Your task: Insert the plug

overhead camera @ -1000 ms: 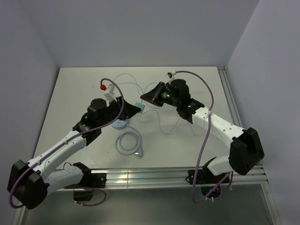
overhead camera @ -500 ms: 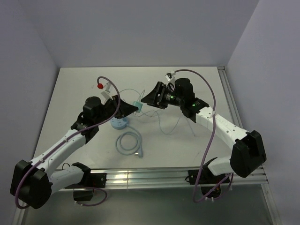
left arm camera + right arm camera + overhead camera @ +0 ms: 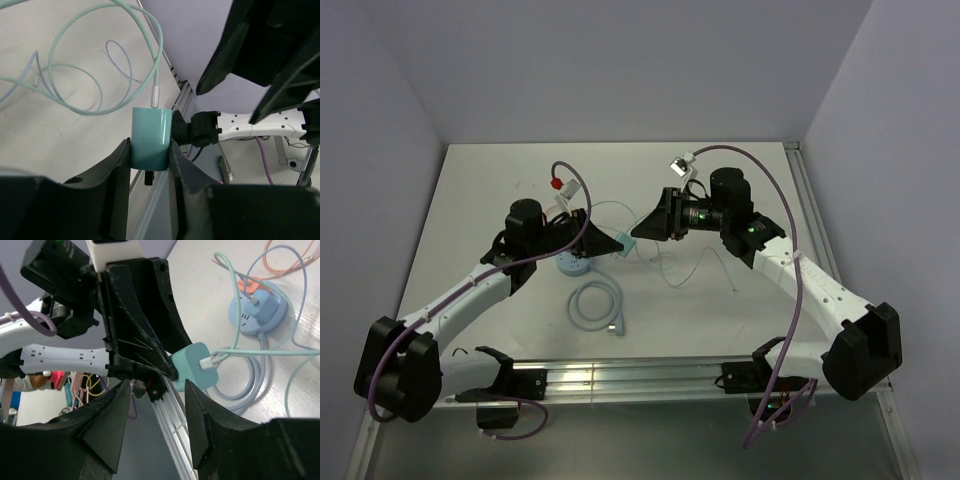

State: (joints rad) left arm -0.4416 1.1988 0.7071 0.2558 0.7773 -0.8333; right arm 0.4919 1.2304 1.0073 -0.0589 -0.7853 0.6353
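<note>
Left wrist view is showing the left gripper [image 3: 148, 155] clamping a teal, rounded rectangular plug block [image 3: 150, 137] by its two flat sides, the black fingers [image 3: 121, 165] pressing against it from either side. A short dark pin seems to be poking out of the block's lower end. From its upper end a thin pale-green cable [image 3: 155, 95] is running off in loops over the tabletop.

The right gripper [image 3: 156, 390] is hanging just beside the block with its jaws standing wide apart and gripping nothing. From its own camera the teal block is sitting beyond its fingertips, touching neither.

Both grippers are meeting in the air above the middle of the tabletop, so the plug is being carried clear of the surface. Below the left gripper, a round pale-blue socket hub [image 3: 260, 310] is resting on the tabletop a little toward the left edge, with an orange plug [image 3: 248, 286] already seated in its top. A coiled grey-blue cord [image 3: 597, 305] is lying between the hub and the near edge.

By the look of it, the pick-up is done and the insertion is not: the plug is being held apart from the hub, with lowering, lining up the pin and pressing in left to do.
</note>
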